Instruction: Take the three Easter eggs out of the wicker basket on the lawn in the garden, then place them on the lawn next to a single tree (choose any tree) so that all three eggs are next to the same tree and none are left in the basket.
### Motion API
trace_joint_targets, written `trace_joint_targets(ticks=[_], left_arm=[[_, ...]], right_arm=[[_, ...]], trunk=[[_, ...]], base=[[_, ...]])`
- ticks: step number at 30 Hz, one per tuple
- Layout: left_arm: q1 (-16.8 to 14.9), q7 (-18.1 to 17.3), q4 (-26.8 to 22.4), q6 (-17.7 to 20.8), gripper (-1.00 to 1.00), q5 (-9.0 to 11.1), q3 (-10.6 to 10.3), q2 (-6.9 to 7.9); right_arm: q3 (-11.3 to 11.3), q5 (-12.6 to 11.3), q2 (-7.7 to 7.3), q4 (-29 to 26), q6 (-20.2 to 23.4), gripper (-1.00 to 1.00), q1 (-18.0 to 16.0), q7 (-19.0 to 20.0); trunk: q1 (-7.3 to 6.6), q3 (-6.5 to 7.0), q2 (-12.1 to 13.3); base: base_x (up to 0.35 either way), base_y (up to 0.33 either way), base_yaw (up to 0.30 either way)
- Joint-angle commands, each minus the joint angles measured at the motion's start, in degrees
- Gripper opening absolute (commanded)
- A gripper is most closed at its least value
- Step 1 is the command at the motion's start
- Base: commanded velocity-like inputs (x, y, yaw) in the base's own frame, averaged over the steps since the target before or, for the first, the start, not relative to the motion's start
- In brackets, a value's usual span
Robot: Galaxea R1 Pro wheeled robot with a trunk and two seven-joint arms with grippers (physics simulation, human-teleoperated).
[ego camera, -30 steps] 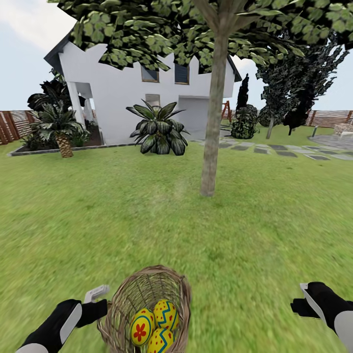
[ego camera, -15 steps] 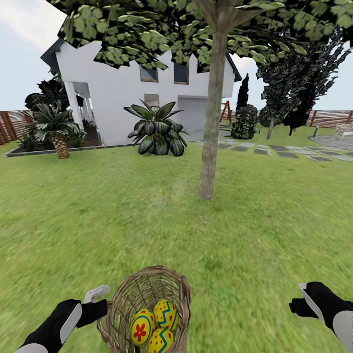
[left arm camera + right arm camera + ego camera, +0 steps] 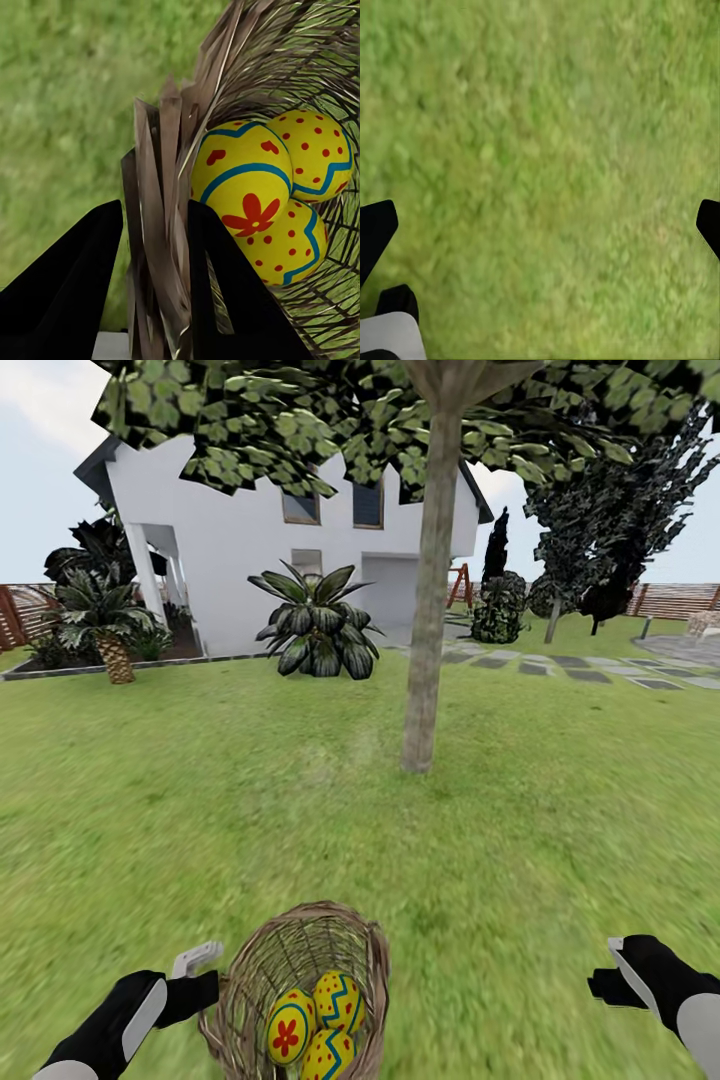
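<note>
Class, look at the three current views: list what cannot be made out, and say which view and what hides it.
- Wicker basket: head view, its bottom is cut off by the frame edge.
- Lowest of the Easter eggs: head view, cropped by that edge.
- Tree: head view, canopy top is out of frame.
- Right gripper: right wrist view, fingertips clipped at the picture's sides.

No writing, label, brand, number or sign can be read anywhere. The Easter eggs [image 3: 259, 195] carry only painted decoration: blue zigzags, red dots and a red flower, with no letters or digits.
</note>
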Motion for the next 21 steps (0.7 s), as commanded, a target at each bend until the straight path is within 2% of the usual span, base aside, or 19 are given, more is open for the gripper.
trace_joint_targets(ticks=[1, 21], left_arm=[[-0.05, -0.23, -0.1, 0.45, -1.0, 0.59, 0.34, -0.04], [-0.05, -0.23, -0.1, 0.44, -1.0, 0.59, 0.34, 0.05]], right_arm=[[0.48, -0.28, -0.08, -0.09, 0.29, 1.0, -0.04, 0.12], [0.48, -0.28, -0.02, -0.09, 0.2, 1.0, -0.04, 0.1]], trunk=[[0.07, -0.16, -0.14], [0.07, -0.77, -0.14]], base=[[0.319, -0.144, 0.0], [0.319, -0.142, 0.0]])
